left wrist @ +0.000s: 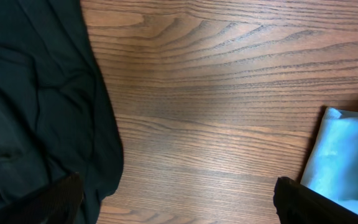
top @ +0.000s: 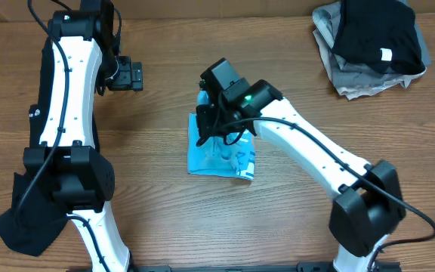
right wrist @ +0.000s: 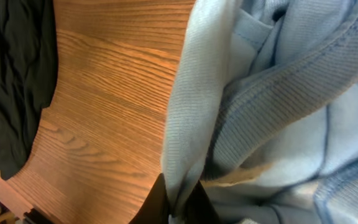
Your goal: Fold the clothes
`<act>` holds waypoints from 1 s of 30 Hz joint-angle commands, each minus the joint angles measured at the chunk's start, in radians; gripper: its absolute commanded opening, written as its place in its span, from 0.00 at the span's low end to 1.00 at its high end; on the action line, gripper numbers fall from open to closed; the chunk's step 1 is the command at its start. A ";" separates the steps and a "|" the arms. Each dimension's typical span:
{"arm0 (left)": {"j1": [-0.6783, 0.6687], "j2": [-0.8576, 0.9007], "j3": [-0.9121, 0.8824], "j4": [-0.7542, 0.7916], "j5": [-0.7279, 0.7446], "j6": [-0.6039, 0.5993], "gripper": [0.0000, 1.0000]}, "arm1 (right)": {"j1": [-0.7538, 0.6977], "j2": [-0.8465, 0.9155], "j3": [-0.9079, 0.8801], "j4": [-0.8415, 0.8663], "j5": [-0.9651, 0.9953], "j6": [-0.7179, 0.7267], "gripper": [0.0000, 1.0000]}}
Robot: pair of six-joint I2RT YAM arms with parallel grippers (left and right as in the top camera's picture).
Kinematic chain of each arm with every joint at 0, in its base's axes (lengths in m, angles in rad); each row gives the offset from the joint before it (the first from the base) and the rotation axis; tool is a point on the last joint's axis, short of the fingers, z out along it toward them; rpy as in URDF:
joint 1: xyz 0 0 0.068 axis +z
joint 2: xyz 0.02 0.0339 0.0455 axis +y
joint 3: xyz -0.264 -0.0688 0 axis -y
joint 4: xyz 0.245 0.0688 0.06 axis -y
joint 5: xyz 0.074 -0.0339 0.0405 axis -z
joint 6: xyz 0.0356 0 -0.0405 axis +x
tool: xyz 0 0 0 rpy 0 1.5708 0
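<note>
The light blue T-shirt (top: 221,157) lies folded small in the middle of the table. My right gripper (top: 205,137) is over its left edge and is shut on a fold of its ribbed fabric (right wrist: 185,124), fingers pinching at the frame's bottom (right wrist: 180,208). My left gripper (top: 131,74) hangs open and empty above bare wood at the back left; its wide-apart fingertips (left wrist: 179,205) frame the table, with the blue shirt (left wrist: 344,162) at the right. A black garment (left wrist: 36,106) lies at the left, also seen in the overhead view (top: 21,223).
A pile of black and grey clothes (top: 372,45) sits at the back right corner. The black garment hangs near the table's front left edge, also in the right wrist view (right wrist: 14,74).
</note>
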 commanded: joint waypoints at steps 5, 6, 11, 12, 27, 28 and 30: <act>0.005 0.002 0.020 0.016 0.010 0.008 1.00 | 0.062 0.057 0.027 0.091 -0.099 -0.002 0.48; 0.005 0.002 0.020 0.016 0.010 0.008 1.00 | 0.063 0.054 0.033 0.090 -0.116 -0.004 0.49; 0.005 0.002 0.020 0.016 0.010 0.008 1.00 | 0.044 0.005 0.099 0.026 -0.143 -0.051 0.55; 0.005 0.002 0.020 0.015 0.010 0.008 1.00 | 0.037 -0.006 0.116 -0.001 -0.124 -0.052 0.56; 0.004 0.007 0.019 0.035 0.113 0.016 1.00 | -0.045 -0.041 -0.018 -0.295 0.122 -0.052 0.54; 0.004 0.007 0.019 0.035 0.113 0.016 1.00 | -0.046 -0.041 -0.048 -0.289 0.122 -0.051 0.50; 0.004 0.007 0.019 0.035 0.113 0.016 1.00 | -0.045 -0.041 -0.097 -0.286 0.121 -0.048 0.37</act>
